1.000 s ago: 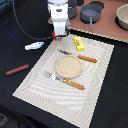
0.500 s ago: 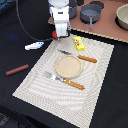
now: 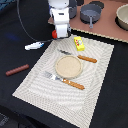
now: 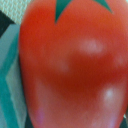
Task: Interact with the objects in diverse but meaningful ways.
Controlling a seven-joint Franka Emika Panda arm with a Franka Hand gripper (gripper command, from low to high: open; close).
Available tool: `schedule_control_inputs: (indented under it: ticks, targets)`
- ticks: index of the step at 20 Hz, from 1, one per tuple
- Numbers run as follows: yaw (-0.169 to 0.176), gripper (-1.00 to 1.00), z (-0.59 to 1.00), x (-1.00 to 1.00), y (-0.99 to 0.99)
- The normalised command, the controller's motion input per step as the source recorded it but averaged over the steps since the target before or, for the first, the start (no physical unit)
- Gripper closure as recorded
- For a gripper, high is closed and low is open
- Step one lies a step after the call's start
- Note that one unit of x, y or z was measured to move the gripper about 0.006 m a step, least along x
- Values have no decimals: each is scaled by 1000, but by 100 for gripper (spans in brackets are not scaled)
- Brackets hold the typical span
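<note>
Filling nearly my whole wrist view is the tomato (image 4: pixel 75 70), a smooth, glossy red round with soft highlights and a dark green leaf pattern at its crown. In the exterior view it shows only as a small red bulge (image 3: pixel 54 34) beside my white, boxy pincer (image 3: pixel 61 36), at the far corner of the placemat (image 3: pixel 95 95), a pale woven rectangle with fine ribbing. Whether my pincer is spread or pressed onto the tomato I cannot tell; the fingertips are hidden.

On the mat sits the tan round plate (image 3: pixel 68 66), flat with a raised rim, between an orange-handled knife (image 3: pixel 80 56) and fork (image 3: pixel 65 81), both with dull grey metal ends. The yellow block (image 3: pixel 78 43) lies near the mat's far edge. Off the mat on the dark cloth rest the white-and-blue fish (image 3: pixel 35 45) and the brown sausage stick (image 3: pixel 17 70), a slim cylinder. The dark grey pot (image 3: pixel 90 13) stands on the brown board beyond.
</note>
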Motion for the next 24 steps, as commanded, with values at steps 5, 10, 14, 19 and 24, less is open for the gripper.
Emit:
schedule_control_inputs:
  ticks: [5,10,14,19,24]
  targets:
    - [-13,100,980,83,-14]
    - [-20,100,970,202,-20]
    - [-9,100,849,246,-36]
    - [-7,100,718,331,-90]
    - [0,100,468,698,-316]
